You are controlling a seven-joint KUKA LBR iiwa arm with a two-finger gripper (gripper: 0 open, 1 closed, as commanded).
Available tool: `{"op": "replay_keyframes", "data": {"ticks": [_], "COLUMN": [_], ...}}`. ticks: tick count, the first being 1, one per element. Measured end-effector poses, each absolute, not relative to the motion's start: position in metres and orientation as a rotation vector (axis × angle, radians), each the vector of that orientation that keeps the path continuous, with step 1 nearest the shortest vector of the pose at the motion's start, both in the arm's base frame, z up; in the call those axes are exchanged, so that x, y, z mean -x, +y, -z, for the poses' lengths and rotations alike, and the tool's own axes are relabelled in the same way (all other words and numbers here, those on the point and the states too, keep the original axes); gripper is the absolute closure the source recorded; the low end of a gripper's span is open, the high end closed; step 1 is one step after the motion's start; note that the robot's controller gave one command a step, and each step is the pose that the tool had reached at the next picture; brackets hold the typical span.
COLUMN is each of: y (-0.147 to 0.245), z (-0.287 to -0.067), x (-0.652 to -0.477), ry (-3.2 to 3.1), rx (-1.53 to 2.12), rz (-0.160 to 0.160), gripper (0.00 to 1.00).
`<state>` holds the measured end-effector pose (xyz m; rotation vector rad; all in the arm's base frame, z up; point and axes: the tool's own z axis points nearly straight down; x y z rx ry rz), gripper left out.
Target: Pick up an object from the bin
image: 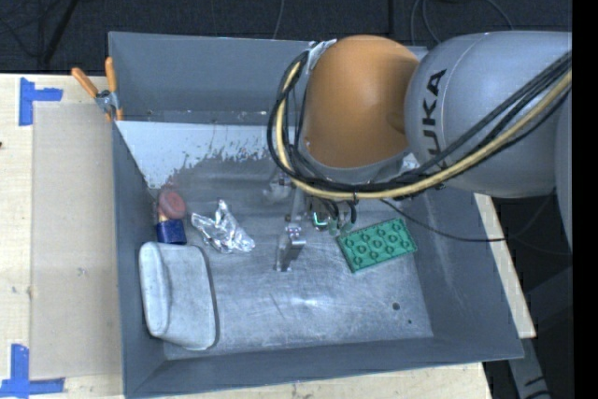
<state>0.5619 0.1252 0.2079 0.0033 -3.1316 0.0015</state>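
Observation:
My gripper (290,249) reaches down from under the orange cover to the middle of the bin floor. It stands over bare metal between two things. A crumpled piece of silver foil (222,231) lies just to its left. To its right a green studded building plate (377,245) lies flat, slightly turned. The gripper touches neither of them, and I see nothing held in it.
A small blue object with a reddish-brown round top (171,216) sits near the left wall. A pale grey-white padded pouch (177,292) lies in the front left corner. The arm and its cables cover the back right of the bin.

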Motion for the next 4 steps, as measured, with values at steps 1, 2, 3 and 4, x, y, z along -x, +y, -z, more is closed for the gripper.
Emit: {"op": "replay_keyframes", "data": {"ticks": [1,2,3,4], "y": [0.175,0.235,0.232,0.143], "z": [-0.076,-0.074,-0.075,-0.077], "x": [-0.606,-0.568,-0.569,-0.539], "ry": [-3.132,-3.132,-3.133,-3.104], "rx": [-0.223,-0.293,-0.277,-0.55], "rz": [0.002,-0.025,-0.022,0.007], "gripper": [0.0,0.0,1.0,1.0]}}
